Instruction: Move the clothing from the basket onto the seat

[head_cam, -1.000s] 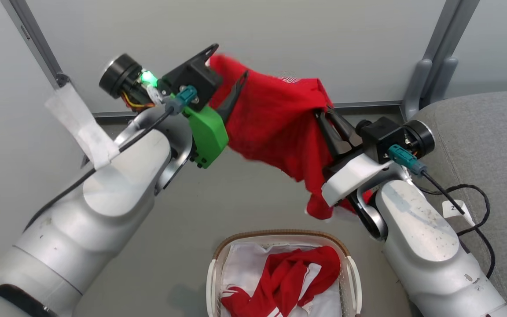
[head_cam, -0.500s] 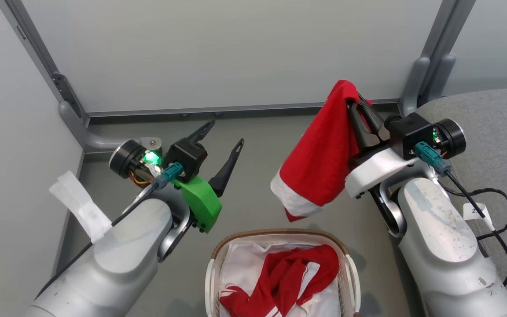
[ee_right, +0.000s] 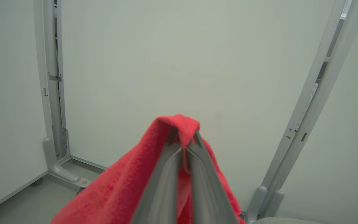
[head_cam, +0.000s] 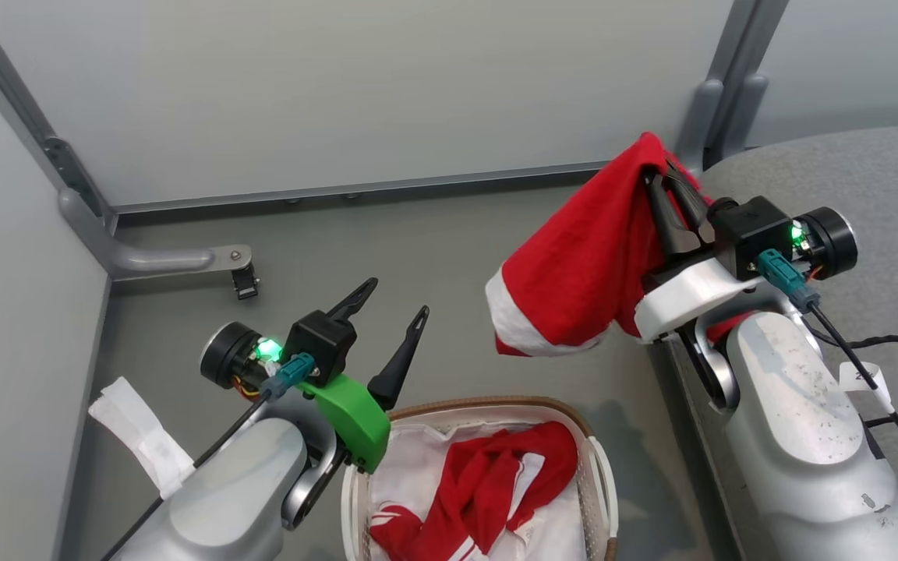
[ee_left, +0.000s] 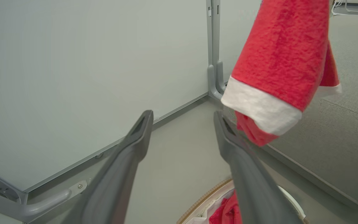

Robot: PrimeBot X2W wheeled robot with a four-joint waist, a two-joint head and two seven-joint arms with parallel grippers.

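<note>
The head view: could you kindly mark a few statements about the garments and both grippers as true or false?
1. The right gripper is shut on a red garment. True.
2. The left gripper holds clothing. False: it is open and empty.
3. A second red garment lies in the basket. True.
4. The red garment is laid flat on the seat. False: it hangs from the right gripper.

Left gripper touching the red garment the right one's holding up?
Apart. In the head view, bare grey floor shows between the open left gripper and the hanging red garment, which the right gripper pinches.
</note>
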